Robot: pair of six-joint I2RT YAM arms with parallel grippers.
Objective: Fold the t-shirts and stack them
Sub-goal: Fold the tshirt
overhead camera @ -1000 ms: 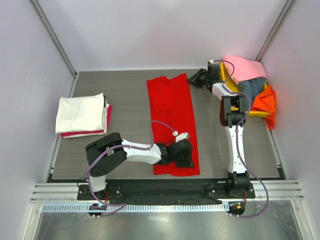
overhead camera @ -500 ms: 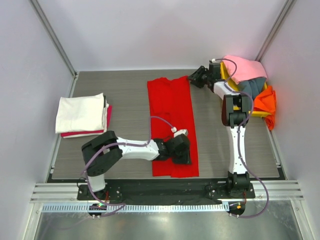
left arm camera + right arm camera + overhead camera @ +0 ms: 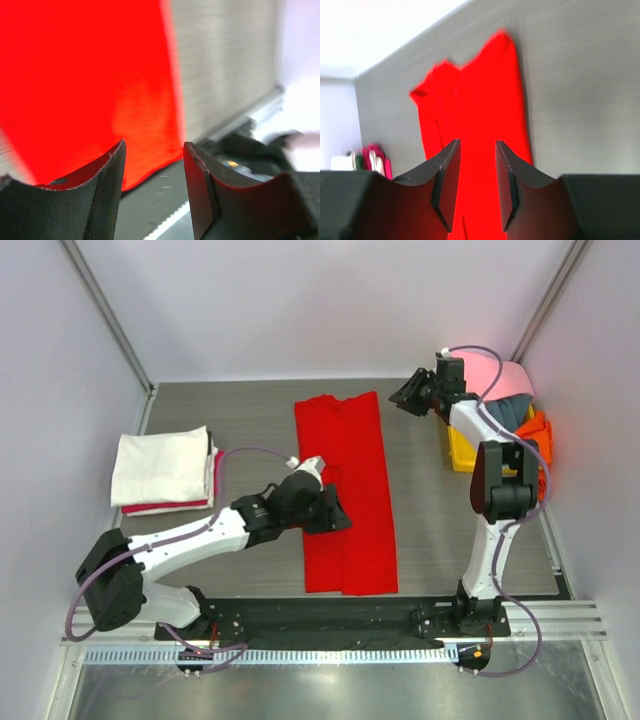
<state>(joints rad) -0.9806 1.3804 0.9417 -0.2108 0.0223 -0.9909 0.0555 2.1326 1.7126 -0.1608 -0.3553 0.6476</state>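
Red shirt [image 3: 345,480] was laid flat at frame centre. Left gripper [image 3: 154,150] and right gripper [image 3: 477,145] were seen parted, empty.

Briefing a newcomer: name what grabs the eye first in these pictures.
The bright red t-shirt, folded into a long strip, lies mid-table. A cream-white shirt tops a folded stack at the left edge. A heap of pink, grey-blue and orange shirts spills over the yellow tray at far right.
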